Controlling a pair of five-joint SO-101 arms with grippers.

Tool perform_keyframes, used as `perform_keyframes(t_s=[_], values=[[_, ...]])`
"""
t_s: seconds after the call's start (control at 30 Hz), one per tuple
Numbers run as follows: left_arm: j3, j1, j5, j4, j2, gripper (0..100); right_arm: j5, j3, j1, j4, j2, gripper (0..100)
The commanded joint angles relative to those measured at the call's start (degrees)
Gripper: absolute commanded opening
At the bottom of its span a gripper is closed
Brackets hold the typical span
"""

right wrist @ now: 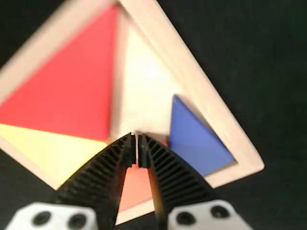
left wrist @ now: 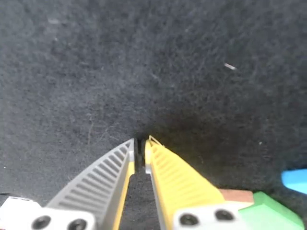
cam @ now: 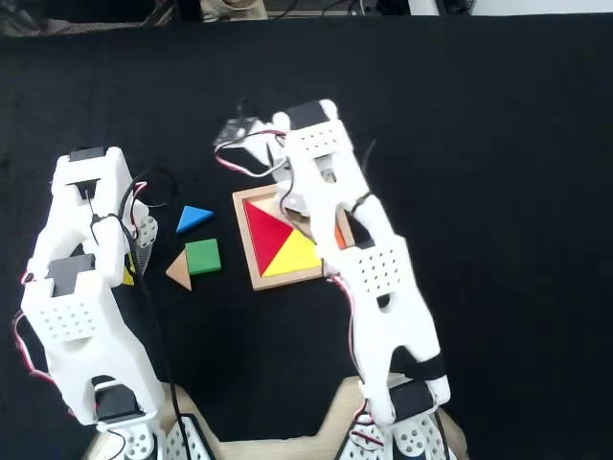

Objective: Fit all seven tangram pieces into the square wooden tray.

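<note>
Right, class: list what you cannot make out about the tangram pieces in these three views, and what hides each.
- Orange piece: shape hidden, right wrist view, behind the right gripper.
- Green square: left wrist view, cut off by the edge.
- Tray: high view, one side covered by the right arm.

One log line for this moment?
in tray: red triangle, yellow triangle, navy triangle, orange piece; outside: green square, blue triangle, tan triangle; right pincer shut over tray; left pincer shut

Left claw (left wrist: pixel 140 146) pinched closed, right claw (right wrist: pixel 135 143) pinched closed
</note>
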Motion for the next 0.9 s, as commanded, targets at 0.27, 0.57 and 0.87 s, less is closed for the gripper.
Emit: perform_keyframes(t_s=[0.27, 0.57, 0.87], values=[[-1.5, 2.2, 0.2, -1.0, 0.2, 6, 0.6, -1.6, 3.6, 0.5, -0.1, 1.0], [-1.5, 2.2, 0.2, -1.0, 0.2, 6, -1.9, -9.8, -0.3, 2.0, -4.3, 1.0], [-3.7, 1.7, 0.5, -0.6, 0.2, 7, -9.7, 3.5, -1.6, 2.0, -35.7, 1.0]])
